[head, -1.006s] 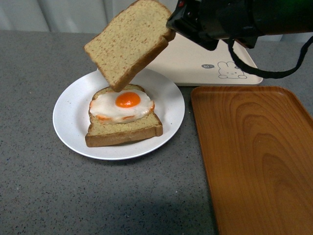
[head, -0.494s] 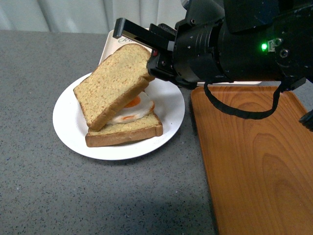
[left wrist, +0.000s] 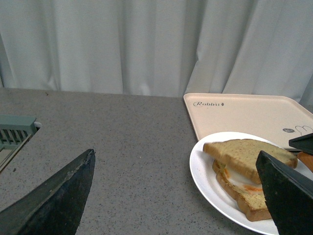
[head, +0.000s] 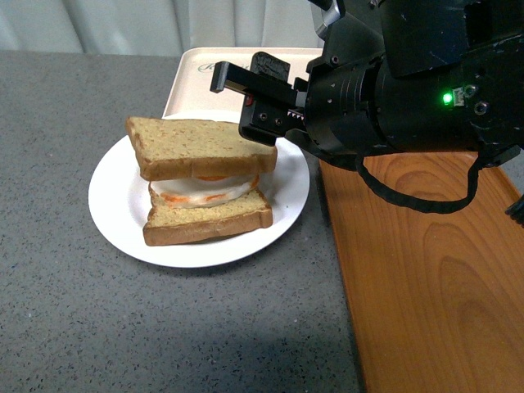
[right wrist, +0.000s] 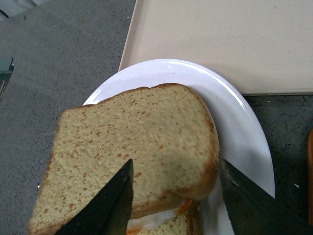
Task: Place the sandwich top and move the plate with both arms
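Observation:
The sandwich top point(head: 201, 146) lies flat on the fried egg point(head: 201, 187), which rests on the lower bread slice on the white plate point(head: 115, 205). My right gripper point(head: 250, 106) is open at the slice's right edge, one finger above it and one beside it, not gripping. In the right wrist view the sandwich top point(right wrist: 132, 142) lies between the spread fingers of that gripper point(right wrist: 176, 164), over the plate point(right wrist: 244, 132). My left gripper point(left wrist: 173, 156) is open and empty above the counter, left of the plate point(left wrist: 205, 171) and the sandwich top point(left wrist: 244, 154).
The beige rabbit tray point(head: 196, 74) lies right behind the plate. The orange wooden tray point(head: 434, 270) lies to the plate's right. A grey-green rack-like object point(left wrist: 14, 129) sits at the counter's far left. Curtains hang behind.
The right gripper brought the tilted slice down onto the egg and opened. The slice now lies flat and free on the sandwich.

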`<state>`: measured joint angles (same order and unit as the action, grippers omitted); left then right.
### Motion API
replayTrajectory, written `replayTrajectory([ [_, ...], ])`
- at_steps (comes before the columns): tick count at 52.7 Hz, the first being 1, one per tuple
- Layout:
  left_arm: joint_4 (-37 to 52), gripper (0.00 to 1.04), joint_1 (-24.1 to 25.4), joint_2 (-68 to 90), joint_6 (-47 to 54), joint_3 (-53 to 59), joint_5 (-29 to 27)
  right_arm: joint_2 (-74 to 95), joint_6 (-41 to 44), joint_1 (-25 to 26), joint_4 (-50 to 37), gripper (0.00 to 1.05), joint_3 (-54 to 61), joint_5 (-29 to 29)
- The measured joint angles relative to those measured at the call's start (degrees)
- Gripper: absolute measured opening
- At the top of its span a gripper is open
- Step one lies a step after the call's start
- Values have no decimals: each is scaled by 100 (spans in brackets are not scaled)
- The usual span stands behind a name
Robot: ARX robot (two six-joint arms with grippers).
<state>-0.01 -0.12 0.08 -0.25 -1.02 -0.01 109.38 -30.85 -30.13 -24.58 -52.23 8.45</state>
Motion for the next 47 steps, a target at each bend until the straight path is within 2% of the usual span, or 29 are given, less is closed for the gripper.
replayTrajectory([
  [14, 0, 98, 0, 0, 0, 0, 0, -44, 131, 127, -59, 94, 42, -219],
  [16, 0, 98, 0, 0, 0, 0, 0, -103, 162, 168, -66, 98, 98, -238],
  [21, 0, 98, 2, 0, 0, 0, 0, -476, 380, 332, -109, 95, 363, -396],
  [23, 0, 98, 0, 0, 0, 0, 0, -570, 796, 345, -992, 90, 686, -1209],
  [24, 0, 98, 0, 0, 0, 0, 2, -651, 1130, 393, -1797, 84, 1003, -1856],
  [26, 0, 98, 0, 0, 2, 0, 9, -852, 1663, 538, -2747, 77, 1504, -2450],
  [28, 0, 98, 0, 0, 0, 0, -7, -1161, 2168, 774, -3482, 70, 2031, -2621],
  [32, 0, 98, 0, 0, 0, 0, -17, -1899, 2614, 1353, -4157, 58, 2865, -2304],
  [40, 0, 98, 0, 0, 0, 0, 4, -3471, 2931, 2570, -3722, 35, 4175, -1150],
  [42, 0, 98, 0, 0, 0, 0, 4, -4039, 2964, 2822, -3316, 27, 4524, -997],
  [47, 0, 98, 2, 0, 0, 0, 2, -5613, 3003, 2983, -1969, 13, 5084, -933],
])
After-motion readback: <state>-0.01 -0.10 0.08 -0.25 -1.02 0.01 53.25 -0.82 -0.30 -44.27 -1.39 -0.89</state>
